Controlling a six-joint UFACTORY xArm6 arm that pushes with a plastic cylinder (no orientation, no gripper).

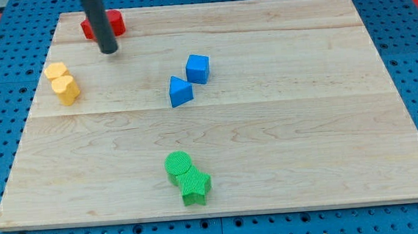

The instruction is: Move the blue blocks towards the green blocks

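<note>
A blue cube [198, 67] and a blue triangular block [180, 91] sit close together near the board's middle, a little above centre. A green round block [177, 166] and a green star-shaped block [195, 186] touch each other near the view's bottom, below the blue pair. My tip [108, 50] is at the view's upper left, far left of the blue blocks and touching none of them. It stands just below the red block [104, 25].
The red block lies at the board's top left edge, partly hidden by the rod. Two yellow blocks [62, 83] sit together at the left, below my tip. The wooden board [305, 125] rests on a blue pegboard surface.
</note>
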